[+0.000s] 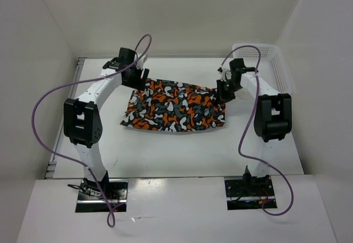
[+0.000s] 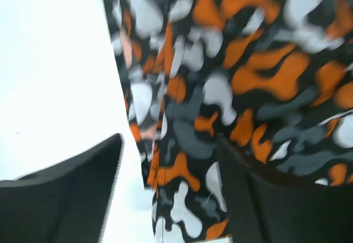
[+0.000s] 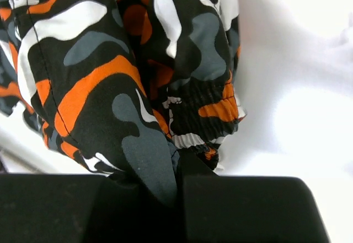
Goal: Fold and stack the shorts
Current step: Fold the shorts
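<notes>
White tabletop (image 1: 182, 149), boxed in by white walls (image 1: 182, 17). Counted: one pair of shorts (image 1: 175, 106), one white mesh basket (image 1: 276, 61), two arms. Shorts are laid flat mid-table; basket is set at the far right corner. Left gripper (image 1: 134, 80) is held low at the shorts' far left corner, jaws parted, one finger (image 2: 66, 199) over bare table, the other over cloth, nothing gripped. Right gripper (image 1: 225, 94) is clamped on the shorts' far right corner, cloth beside the elastic-gathered edge pinched between its fingers. Both arms are reached forward, elbows raised.
</notes>
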Tool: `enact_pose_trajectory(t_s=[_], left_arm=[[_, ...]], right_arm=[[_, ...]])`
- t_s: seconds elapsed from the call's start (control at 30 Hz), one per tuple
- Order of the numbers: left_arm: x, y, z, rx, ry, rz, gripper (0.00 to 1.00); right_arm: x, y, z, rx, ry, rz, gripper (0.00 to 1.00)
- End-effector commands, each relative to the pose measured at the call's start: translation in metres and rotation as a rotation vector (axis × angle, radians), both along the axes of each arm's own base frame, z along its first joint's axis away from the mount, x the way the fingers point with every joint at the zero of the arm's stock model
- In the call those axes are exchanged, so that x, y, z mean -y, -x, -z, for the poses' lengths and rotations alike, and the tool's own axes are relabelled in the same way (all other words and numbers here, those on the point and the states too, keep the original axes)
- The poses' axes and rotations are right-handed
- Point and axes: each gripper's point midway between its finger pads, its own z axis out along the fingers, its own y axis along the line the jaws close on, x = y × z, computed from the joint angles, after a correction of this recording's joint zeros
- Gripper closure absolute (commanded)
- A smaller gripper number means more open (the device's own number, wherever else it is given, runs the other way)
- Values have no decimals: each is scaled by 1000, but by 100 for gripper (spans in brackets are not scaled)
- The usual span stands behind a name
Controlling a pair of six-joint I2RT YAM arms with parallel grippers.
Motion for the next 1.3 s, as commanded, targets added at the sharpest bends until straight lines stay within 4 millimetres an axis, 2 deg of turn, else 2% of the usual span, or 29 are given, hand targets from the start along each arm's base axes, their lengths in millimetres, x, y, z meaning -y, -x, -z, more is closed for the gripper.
enact_pose_trajectory(t_s=[0.0,0.03,0.07,0.1,0.13,0.17,0.2,0.23,0.27,0.3,0.33,0.37,0.4,0.43,0.47,0.53,0.57,0.6,0.67,0.7,0.77,0.83,0.97,1.03,1.1,1.17,1.2,1.23,1.27], left_arm=[[8,-48,-44,145,26,-2,19],[22,-57,-33,122,73,37,16],[26,-68,-33,131,85,45,16],[31,-78,-11,100,89,52,12],[38,-95,-23,141,112,66,9],[39,-102,-18,135,111,66,9],[40,-108,12,84,102,64,8],[41,-110,18,62,98,63,8],[33,-129,0,116,92,39,8],[28,-134,18,87,86,28,8],[14,-141,17,93,79,0,8],[9,-145,16,103,80,-9,8],[9,-145,16,103,80,-9,8],[5,-146,16,102,88,-12,8],[9,-143,19,88,105,2,8],[13,-137,32,48,122,17,8],[18,-130,38,18,146,35,8],[21,-127,46,-3,160,45,8],[30,-116,55,-51,205,76,11],[32,-113,58,-65,221,85,13],[42,-107,61,-83,270,118,26],[48,-102,74,-119,304,136,34],[50,-99,85,-142,312,139,50],[49,-102,82,-132,304,135,64],[48,-106,68,-100,299,135,73],[48,-111,41,-43,303,144,89],[44,-113,18,6,282,133,95],[41,-118,3,51,269,127,100],[38,-117,-5,69,259,120,100]], right_arm=[[-11,-55,-26,155,34,0,92],[-9,-55,-21,147,45,4,92],[-7,-56,-20,148,56,8,92],[-7,-52,-12,124,59,8,91],[-6,-51,-9,122,59,8,86],[-6,-51,-9,122,59,8,85],[-6,-47,0,98,62,7,82],[-6,-47,4,89,63,6,76],[-7,-44,6,84,59,-9,75],[-7,-44,6,84,59,-9,72],[-5,-44,12,73,72,-5,66],[-5,-47,9,86,74,-13,63],[-3,-47,14,81,86,-18,59],[-3,-47,14,81,86,-18,42],[-1,-47,14,82,94,-15,32],[-1,-45,15,71,96,-16,19],[-1,-42,17,62,96,-16,7],[-1,-42,17,62,96,-16,3],[-1,-27,22,18,87,-22,0],[-3,-24,20,21,78,-25,0],[-7,-8,24,-26,46,-38,0],[-3,0,31,-52,50,-38,0],[-2,4,39,-75,52,-39,0],[-3,-5,38,-57,50,-38,0],[-3,-7,43,-67,51,-38,0],[-3,-8,47,-67,51,-38,0],[-4,-10,50,-72,52,-38,0],[-4,-12,50,-67,49,-30,0],[-4,-14,52,-70,49,-30,0]])
